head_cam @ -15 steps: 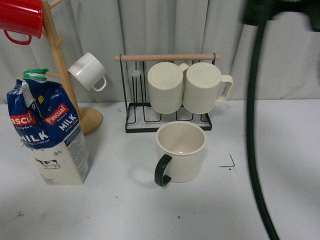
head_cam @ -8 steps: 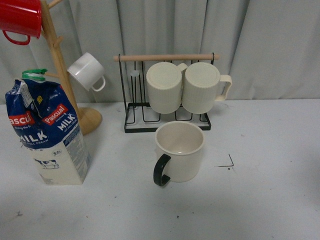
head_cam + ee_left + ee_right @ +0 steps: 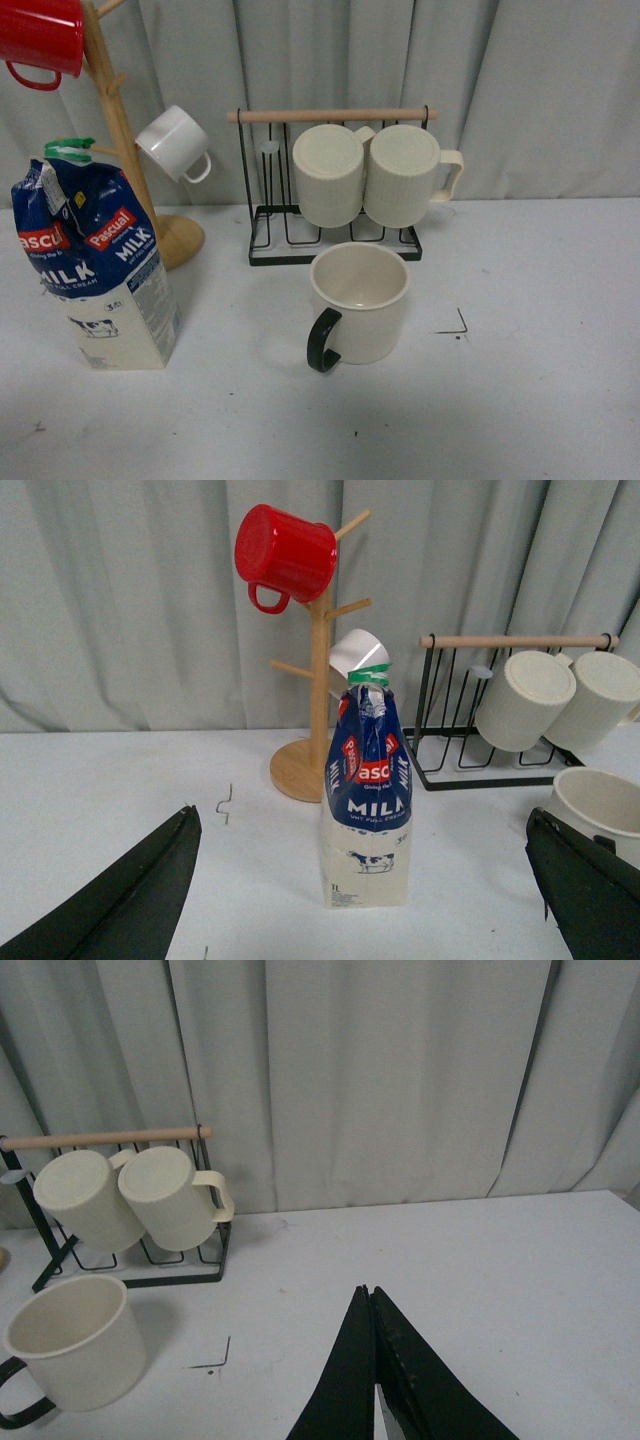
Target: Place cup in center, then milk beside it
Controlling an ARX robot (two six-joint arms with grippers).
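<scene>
Mid-table, cup [image 3: 362, 305] is sitting just before the rack [image 3: 330, 115] with two mugs [image 3: 328, 175] hanging on it — milk [image 3: 100, 270] is standing well left, mug tree [image 3: 178, 240] behind it.

A red mug [image 3: 40, 35] hangs high on a wooden mug tree [image 3: 115, 120] at the back left of the white counter [image 3: 540, 400], with a small white cup [image 3: 173, 143] on a lower peg. Near it, a black wire rack [image 3: 262, 240] topped by a wooden bar [image 3: 330, 115] holds two ribbed cream mugs [image 3: 328, 173] [image 3: 402, 173] side by side, touching. Pale curtains [image 3: 540, 90] hang behind.
</scene>
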